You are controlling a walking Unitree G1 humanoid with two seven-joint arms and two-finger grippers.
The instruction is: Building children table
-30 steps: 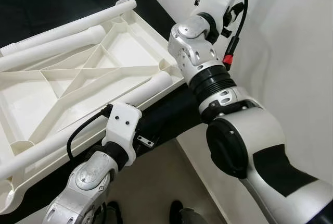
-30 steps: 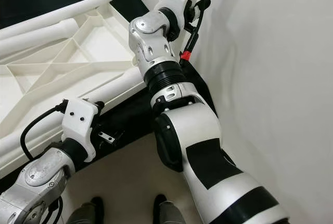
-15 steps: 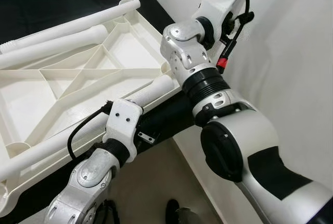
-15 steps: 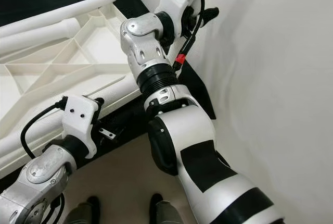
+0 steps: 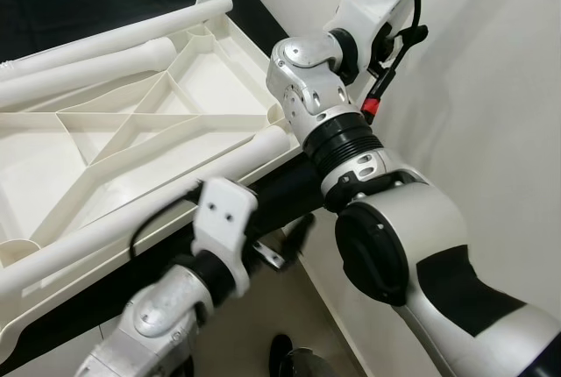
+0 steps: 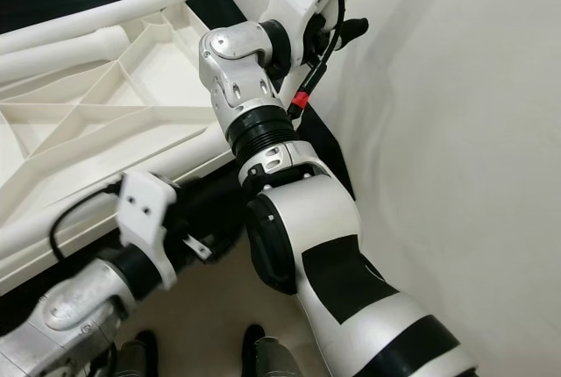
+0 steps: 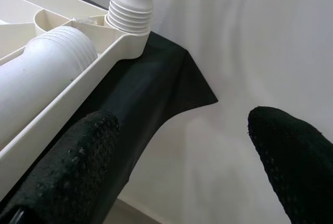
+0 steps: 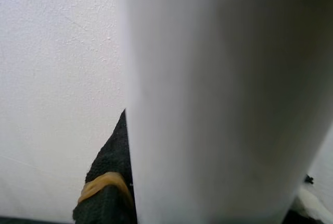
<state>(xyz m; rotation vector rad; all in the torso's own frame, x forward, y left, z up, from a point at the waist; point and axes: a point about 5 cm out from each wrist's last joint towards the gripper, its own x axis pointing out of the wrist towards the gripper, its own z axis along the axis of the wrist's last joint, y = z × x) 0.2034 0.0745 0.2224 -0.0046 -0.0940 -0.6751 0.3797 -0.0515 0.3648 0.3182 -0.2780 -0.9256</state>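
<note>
our left gripper hangs wide open off the upturned white tabletop's corner; our right gripper holds a white leg. we should square up before seating the leg.

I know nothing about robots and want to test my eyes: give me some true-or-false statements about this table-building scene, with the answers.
1. The white tabletop lies with its ribbed underside up on a black cloth. True.
2. The left end effector is clamped on a table leg. False: its fingers are spread apart with nothing between them, beside the tabletop's edge.
3. Loose white legs lie across the tabletop. True.
4. The wall beside the robot is dark blue. False: it is white.
</note>
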